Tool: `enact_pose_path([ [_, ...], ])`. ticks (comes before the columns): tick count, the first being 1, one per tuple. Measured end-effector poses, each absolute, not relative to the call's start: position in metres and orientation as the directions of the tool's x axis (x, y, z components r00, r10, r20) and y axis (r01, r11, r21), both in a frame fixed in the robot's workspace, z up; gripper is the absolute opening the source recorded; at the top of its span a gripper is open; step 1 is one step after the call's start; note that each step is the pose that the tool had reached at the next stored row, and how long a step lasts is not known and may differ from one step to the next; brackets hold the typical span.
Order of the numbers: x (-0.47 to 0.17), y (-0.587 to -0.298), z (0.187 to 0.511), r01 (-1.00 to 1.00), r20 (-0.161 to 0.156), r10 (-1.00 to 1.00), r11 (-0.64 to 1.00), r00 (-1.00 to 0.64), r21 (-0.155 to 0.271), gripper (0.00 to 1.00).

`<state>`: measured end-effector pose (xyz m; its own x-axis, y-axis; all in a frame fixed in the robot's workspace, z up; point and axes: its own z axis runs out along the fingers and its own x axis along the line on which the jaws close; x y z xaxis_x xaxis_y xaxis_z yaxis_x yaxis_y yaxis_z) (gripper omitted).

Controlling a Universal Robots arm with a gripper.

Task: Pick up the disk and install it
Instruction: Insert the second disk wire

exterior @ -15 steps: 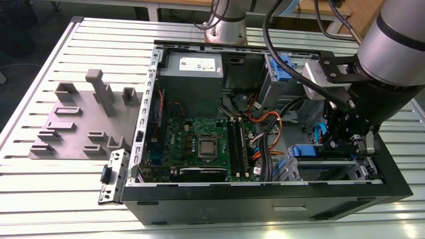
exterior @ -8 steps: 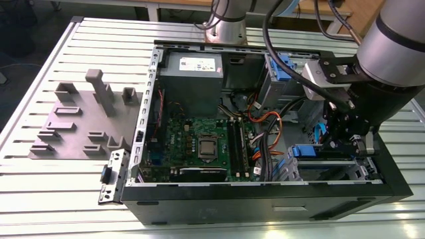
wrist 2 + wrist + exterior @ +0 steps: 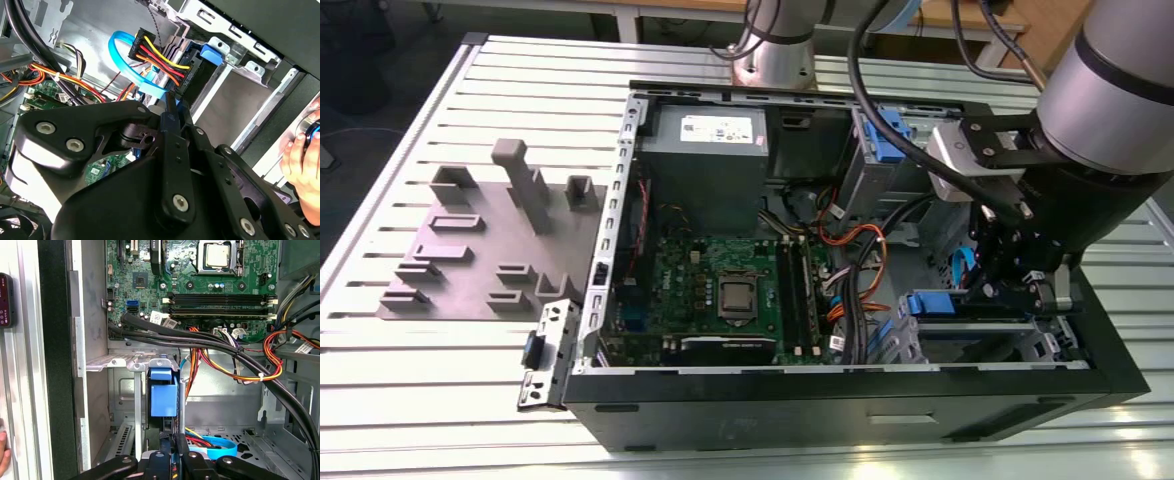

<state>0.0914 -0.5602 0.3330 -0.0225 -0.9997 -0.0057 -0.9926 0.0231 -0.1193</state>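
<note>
In the exterior view the gripper (image 3: pixel 1025 262) hung inside the open computer case (image 3: pixel 854 420) on the slatted counter (image 3: pixel 400 380), at about three o'clock from the motherboard (image 3: pixel 720 285), just above the drive bay's blue tab (image 3: pixel 931 303). In the first wrist view the disk (image 3: pixel 163 399) stood on edge, seated in the metal bay (image 3: pixel 122 361). In the second wrist view the jaws stood nearly closed; whether they gripped the disk's blue carrier edge I cannot tell. A hand (image 3: pixel 302 155) rested outside the case at three o'clock.

My arm reaches down at three o'clock in the exterior view, pincer (image 3: pixel 1031 288) pointing downward, its fingers (image 3: pixel 170 117) pressed close together.
</note>
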Motion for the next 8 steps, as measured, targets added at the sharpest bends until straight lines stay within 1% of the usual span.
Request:
enact_pose_path([
  [8,0.0914,-0.5602,0.3355,-0.993,-0.007,-1.0,0.023,-0.023,-0.119,0.16],
])
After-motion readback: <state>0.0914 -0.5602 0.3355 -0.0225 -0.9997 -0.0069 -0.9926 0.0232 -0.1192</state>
